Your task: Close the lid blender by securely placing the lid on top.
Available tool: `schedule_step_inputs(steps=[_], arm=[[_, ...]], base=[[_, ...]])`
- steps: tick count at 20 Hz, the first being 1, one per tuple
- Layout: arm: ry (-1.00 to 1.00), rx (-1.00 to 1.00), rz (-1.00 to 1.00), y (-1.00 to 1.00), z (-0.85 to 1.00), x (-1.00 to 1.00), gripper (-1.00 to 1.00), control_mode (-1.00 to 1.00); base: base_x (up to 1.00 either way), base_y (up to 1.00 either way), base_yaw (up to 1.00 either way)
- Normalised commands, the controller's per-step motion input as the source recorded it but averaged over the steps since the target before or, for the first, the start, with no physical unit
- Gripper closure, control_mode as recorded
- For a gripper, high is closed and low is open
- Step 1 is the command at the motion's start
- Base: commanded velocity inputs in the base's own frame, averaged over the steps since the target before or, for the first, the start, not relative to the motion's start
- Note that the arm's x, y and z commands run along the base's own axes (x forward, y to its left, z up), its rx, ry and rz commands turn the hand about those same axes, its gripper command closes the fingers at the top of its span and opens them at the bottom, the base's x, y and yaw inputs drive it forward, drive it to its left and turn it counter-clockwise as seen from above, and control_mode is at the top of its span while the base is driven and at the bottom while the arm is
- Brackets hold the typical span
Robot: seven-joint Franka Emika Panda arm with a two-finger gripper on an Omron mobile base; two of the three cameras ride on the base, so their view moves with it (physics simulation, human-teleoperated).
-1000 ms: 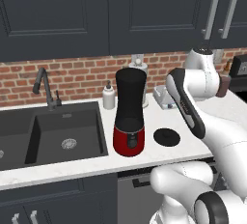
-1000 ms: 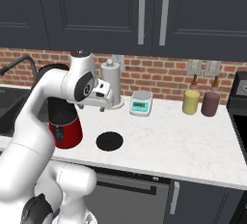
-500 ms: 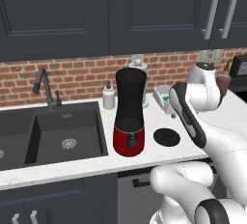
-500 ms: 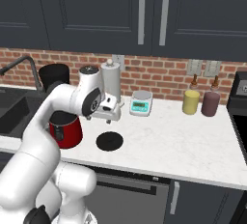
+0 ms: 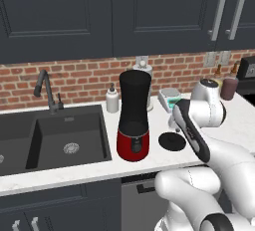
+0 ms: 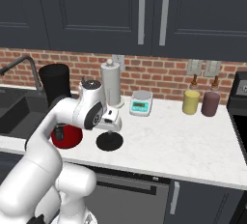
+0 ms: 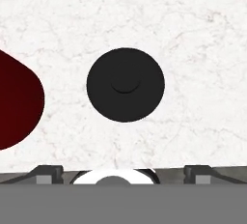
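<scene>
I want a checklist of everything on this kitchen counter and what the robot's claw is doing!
Surface: white marble counter, sink at one end.
Job's things: black lid flat on the counter beside the blender, apart from it; jar top uncovered.
Clutter: soap bottle, paper towel roll, kitchen scale, yellow bottle, dark red bottle.
Claw: claw open, above the lid, holding nothing.
Cables: nothing seen.
Surroundings: brick wall, dark cabinets.

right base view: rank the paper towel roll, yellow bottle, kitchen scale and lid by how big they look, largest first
1. paper towel roll, the tallest of the four
2. lid, a wide flat disc; it lies nearer the camera, which may flatter it
3. and 4. yellow bottle and kitchen scale look alike in size; unranked
</scene>
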Motion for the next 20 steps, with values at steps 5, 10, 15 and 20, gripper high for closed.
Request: schedule_step_inputs(steps=[5,10,15,20], arm=[[0.00,0.00,0.00,0.00,-0.33,0.00,-1.00,-1.00],[0.00,0.00,0.00,0.00,-0.25,0.02,-1.00,-1.00],[0.00,0.00,0.00,0.00,-0.16,0.10,-1.00,-1.00],[0.00,0.00,0.00,0.00,-0.14,0.14,-1.00,-1.00]], base=[[0.00,0.00,0.00],[0.00,0.00,0.00],[0.00,0.00,0.00],[0.00,0.00,0.00]])
